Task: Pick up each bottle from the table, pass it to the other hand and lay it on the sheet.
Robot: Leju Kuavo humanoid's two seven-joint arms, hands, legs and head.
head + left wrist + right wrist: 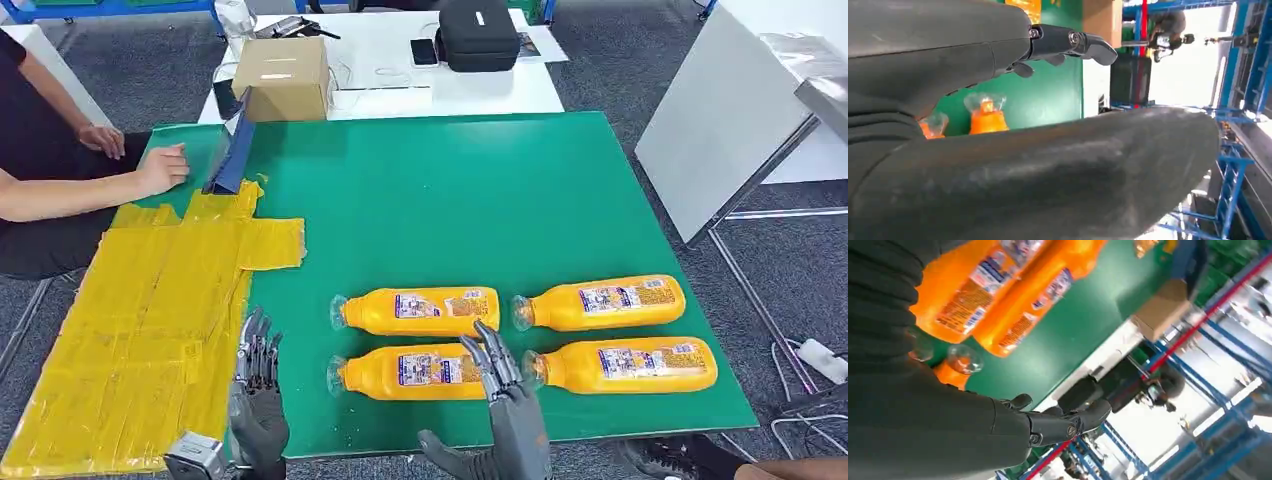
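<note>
Four bottles point(416, 311) lie in two rows on the green table point(450, 190), none yet on the sheet point(140, 320), and with the right hand point(505, 400) released above the near-left one and the left hand point(257, 385) released too, a careless reach risks rolling neighbours.

A: What is hidden near the green table point(450, 200)?

B: The right hand point(505, 385) stands in front of the near-left bottle point(410, 372) and covers its base end. Its label text is too small to read.

A: And the person point(40, 170) beside the table?

B: The picture's edge cuts the person; I can see an arm and part of the body.

A: The yellow sheet point(150, 320)?

B: Its near right corner is hidden behind the left hand point(258, 390).

A: In the left wrist view?

B: The grey thumb point(1048, 175) hides most of the table; two bottle caps point(985, 102) peek out, blurred.
</note>
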